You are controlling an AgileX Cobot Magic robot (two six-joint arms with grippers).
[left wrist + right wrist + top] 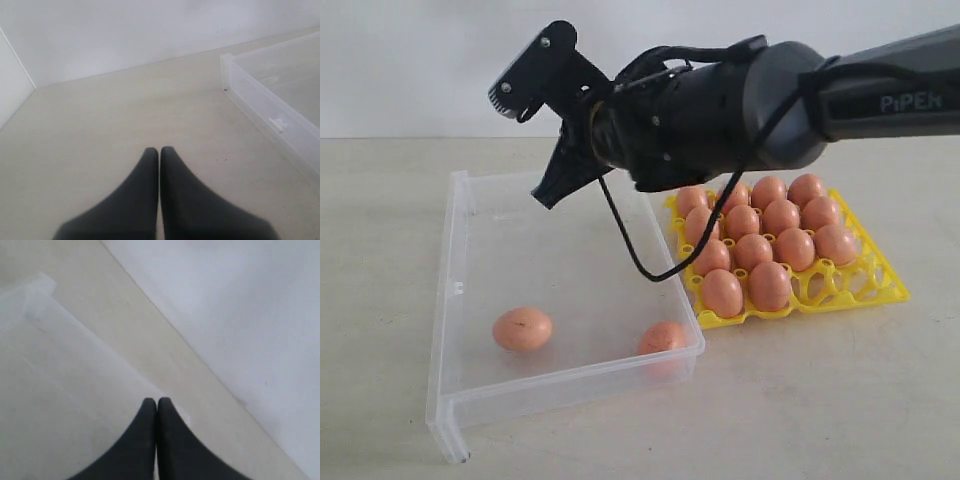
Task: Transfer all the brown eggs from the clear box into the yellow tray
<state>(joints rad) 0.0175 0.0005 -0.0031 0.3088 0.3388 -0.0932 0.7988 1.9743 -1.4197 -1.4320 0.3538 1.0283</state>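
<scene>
The exterior camera looks down at a slant on the clear box (447, 300), which both wrist cameras share.

The clear box (445, 300) is transparent, colourless plastic with glossy walls. The yellow tray (886, 285) is smooth, shiny plastic. The brown eggs (522, 328) have smooth, satin shells. The table (820, 400) is matt, perhaps pale wood-grain laminate. The right gripper (157, 402) is matt black.
</scene>
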